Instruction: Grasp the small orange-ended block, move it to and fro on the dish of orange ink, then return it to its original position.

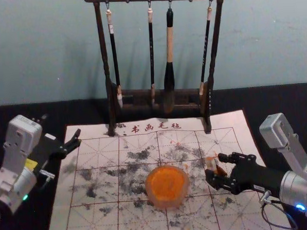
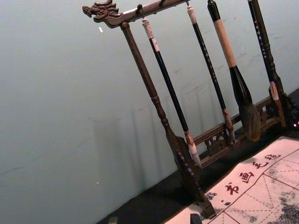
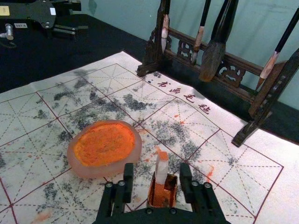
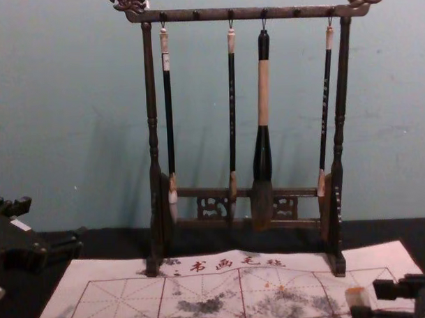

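Red "书画毛毡" [image 1: 156, 127] on mat [image 1: 225, 121], black cloth [image 1: 281, 100] under mat, blue wall [image 1: 42, 48] behind, right gripper [image 1: 216, 167] over mat, jaws apart around block [image 3: 161, 171], left gripper [image 1: 77, 138] at mat's left edge, jaws apart

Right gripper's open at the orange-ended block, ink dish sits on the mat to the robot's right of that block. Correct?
Wrong side: the ink dish sits on the mat to the robot's left of the orange-ended block, per the head view. The right gripper is open at the block, as you say.
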Robot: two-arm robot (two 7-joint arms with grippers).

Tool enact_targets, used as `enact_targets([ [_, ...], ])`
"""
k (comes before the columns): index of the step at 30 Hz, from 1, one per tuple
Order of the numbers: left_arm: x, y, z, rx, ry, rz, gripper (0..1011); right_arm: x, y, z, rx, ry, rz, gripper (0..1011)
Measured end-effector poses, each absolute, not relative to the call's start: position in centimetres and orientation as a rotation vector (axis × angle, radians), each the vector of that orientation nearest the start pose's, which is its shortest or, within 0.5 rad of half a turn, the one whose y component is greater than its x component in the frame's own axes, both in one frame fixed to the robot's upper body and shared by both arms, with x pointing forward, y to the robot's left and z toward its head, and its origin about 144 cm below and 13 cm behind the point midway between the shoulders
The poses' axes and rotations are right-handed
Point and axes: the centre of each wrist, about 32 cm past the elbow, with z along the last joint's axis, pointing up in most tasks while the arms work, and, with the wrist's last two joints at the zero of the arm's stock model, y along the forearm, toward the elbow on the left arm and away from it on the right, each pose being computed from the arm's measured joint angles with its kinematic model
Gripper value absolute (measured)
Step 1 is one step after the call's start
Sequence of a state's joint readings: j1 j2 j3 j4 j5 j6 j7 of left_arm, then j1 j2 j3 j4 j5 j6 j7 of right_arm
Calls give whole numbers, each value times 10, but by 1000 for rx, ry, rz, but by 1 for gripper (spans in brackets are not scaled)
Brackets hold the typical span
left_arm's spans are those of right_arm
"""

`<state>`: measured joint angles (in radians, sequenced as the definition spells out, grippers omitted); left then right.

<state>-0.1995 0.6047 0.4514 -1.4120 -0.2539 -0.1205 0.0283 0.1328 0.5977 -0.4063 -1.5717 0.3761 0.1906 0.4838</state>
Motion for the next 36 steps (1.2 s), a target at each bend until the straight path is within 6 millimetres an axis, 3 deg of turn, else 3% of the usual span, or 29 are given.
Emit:
enact_targets([
  [14, 489, 310, 1140, 304, -285, 1248, 1001, 472, -289, 1162, -368, 71, -754, 959],
  [17, 489, 310, 1140, 304, -285, 1248, 1001, 472, -289, 1162, -368, 71, -754, 1002],
  [23, 489, 310, 1140, 304, -285, 1248, 1001, 470, -288, 1165, -336, 48, -770, 1002],
  [29, 489, 310, 1140, 304, -285, 1248, 1002, 463, -289, 1172, -220, -24, -875, 1002],
  [36, 489, 310, 1140, 305, -285, 1248, 1001, 457, -288, 1172, -200, -88, -1009, 1002],
])
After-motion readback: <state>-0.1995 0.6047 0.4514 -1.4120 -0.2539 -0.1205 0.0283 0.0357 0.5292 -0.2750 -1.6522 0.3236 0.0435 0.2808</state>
